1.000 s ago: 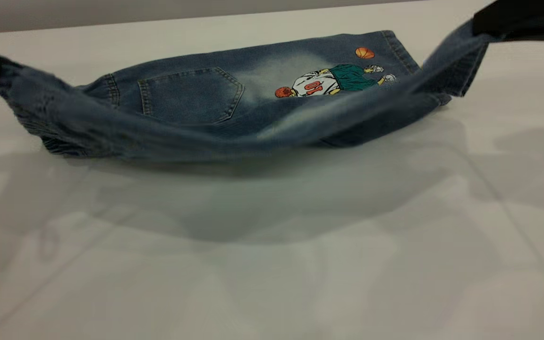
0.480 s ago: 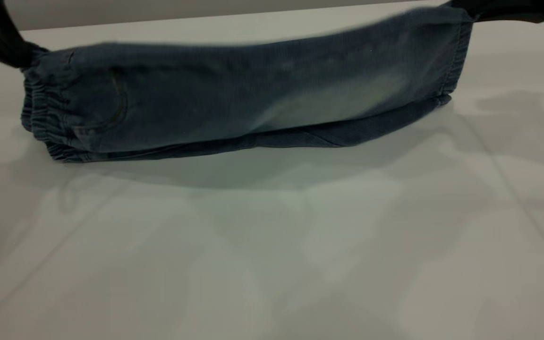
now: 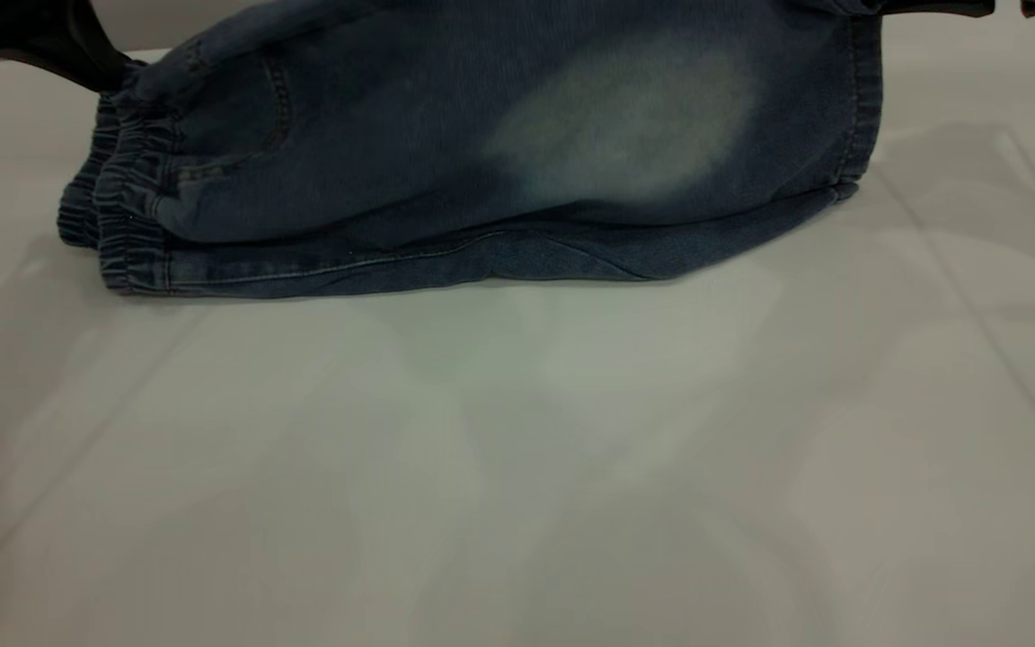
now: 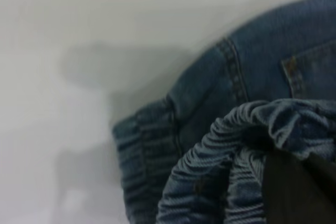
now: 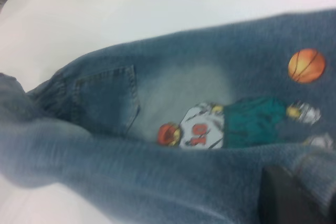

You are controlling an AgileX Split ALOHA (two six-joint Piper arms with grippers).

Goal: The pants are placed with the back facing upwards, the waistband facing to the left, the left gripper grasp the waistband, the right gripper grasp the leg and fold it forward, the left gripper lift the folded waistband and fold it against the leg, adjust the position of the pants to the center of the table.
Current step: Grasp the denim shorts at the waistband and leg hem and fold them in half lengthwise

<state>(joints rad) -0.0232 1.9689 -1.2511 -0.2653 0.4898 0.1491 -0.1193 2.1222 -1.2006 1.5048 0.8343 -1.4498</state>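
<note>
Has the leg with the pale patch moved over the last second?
Yes. The leg has risen from low over the table to the frame's top, swinging over the printed leg, held by the right gripper.

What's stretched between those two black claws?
The pants, lifted by waistband and leg between left claw and right claw, exterior view.
</note>
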